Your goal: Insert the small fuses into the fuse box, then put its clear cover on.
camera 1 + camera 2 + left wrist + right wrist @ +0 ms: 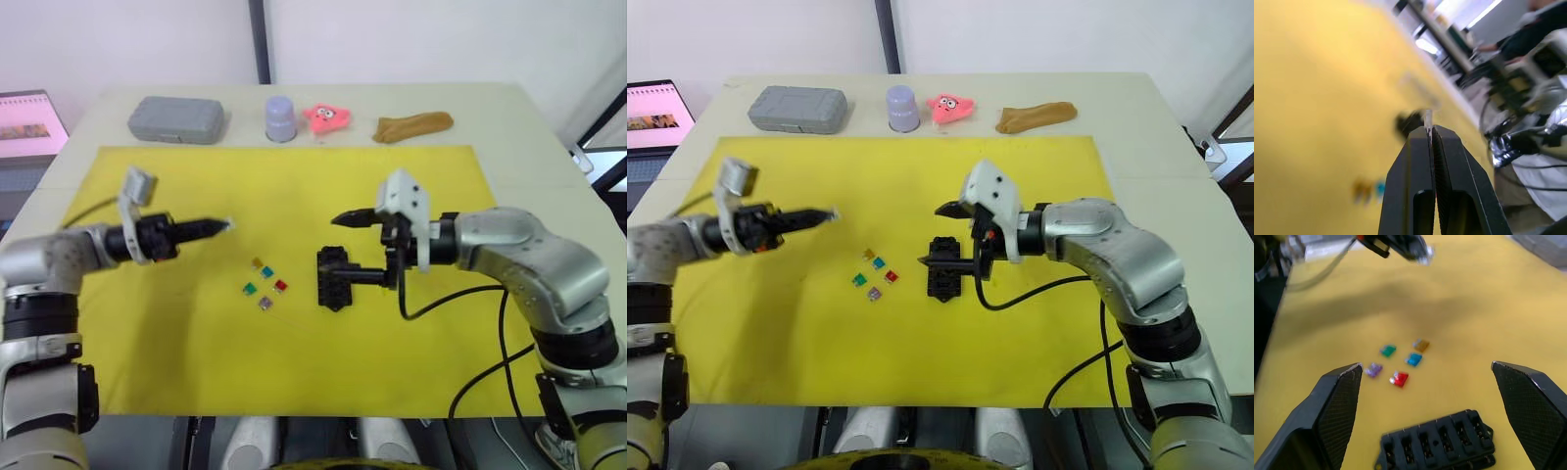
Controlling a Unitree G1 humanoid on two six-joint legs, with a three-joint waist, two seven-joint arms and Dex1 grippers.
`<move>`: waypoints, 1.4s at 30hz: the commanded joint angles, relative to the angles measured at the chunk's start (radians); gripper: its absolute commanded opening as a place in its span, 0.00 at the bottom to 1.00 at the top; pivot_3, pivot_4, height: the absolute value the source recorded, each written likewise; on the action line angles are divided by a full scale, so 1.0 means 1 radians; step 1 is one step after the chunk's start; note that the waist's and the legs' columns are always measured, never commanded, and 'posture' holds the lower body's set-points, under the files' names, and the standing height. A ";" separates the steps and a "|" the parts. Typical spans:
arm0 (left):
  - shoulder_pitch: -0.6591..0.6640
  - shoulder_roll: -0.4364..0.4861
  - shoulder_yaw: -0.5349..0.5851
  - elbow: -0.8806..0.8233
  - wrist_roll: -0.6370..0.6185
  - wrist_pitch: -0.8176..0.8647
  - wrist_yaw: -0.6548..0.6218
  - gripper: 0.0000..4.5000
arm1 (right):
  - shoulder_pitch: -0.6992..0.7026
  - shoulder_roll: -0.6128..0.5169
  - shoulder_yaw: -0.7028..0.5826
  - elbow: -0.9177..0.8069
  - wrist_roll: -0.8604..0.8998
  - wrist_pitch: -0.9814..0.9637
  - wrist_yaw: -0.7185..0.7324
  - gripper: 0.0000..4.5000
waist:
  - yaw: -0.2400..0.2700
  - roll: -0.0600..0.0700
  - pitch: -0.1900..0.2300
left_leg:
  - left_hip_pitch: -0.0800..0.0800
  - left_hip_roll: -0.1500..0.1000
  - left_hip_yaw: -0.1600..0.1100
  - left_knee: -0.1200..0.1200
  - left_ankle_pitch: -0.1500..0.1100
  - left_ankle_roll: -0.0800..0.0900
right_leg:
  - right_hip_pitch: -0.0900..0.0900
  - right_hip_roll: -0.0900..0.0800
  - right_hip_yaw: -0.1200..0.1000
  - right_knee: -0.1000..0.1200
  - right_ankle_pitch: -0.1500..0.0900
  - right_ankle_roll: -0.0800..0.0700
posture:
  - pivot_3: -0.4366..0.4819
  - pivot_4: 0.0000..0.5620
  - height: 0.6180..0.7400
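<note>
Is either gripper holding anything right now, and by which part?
The left gripper pinches a small pale piece, likely a fuse, by its lower end. The right gripper is open and empty above the fuse box.

Five small fuses (265,281), yellow, teal, green, red and purplish, lie loose in a cluster near the middle of the desk. A sixth, pale one (1427,118) is pinched in my left tool (223,225). The black fuse box (333,278) lies flat beside the cluster, slots up.
</note>
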 commanded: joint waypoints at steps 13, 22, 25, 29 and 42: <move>-0.171 -0.194 -0.009 -0.211 -0.294 0.043 0.243 0.00 | -0.214 0.158 -0.331 0.073 0.604 0.348 -0.452 0.69 | -0.012 0.000 0.000 | 0.002 0.001 0.001 -0.001 0.000 0.000 | 0.000 0.002 0.000 0.001 0.000 0.000 | 0.48 0.27 1.00; -0.167 -0.188 -0.057 -0.196 -0.303 0.027 0.236 0.00 | -0.225 0.151 -0.254 0.126 0.826 0.246 -0.665 0.59 | -0.012 0.000 0.000 | 0.002 0.001 0.002 -0.001 0.000 0.000 | 0.000 0.003 0.000 0.000 0.000 0.000 | 0.48 0.27 1.00; -0.166 -0.188 -0.063 -0.203 -0.311 0.029 0.238 0.00 | -0.226 0.134 -0.223 0.134 0.857 0.210 -0.696 0.59 | -0.012 0.000 0.000 | 0.002 0.001 0.002 -0.001 0.000 0.000 | 0.000 0.003 0.000 0.000 0.000 0.000 | 0.48 0.27 1.00; -0.163 -0.189 -0.064 -0.205 -0.314 0.028 0.242 0.00 | -0.220 0.110 -0.186 0.132 0.883 0.172 -0.711 0.59 | -0.011 0.000 0.000 | 0.002 0.001 0.002 -0.001 0.000 0.000 | 0.000 0.003 0.000 0.000 0.000 0.000 | 0.48 0.27 1.00; -0.152 -0.175 -0.077 -0.208 -0.321 0.016 0.243 0.00 | -0.215 0.052 -0.120 0.126 0.915 0.093 -0.715 0.09 | -0.011 0.000 0.000 | 0.002 0.001 0.002 -0.001 0.000 0.000 | 0.000 0.004 0.000 0.000 0.000 0.000 | 0.48 0.27 1.00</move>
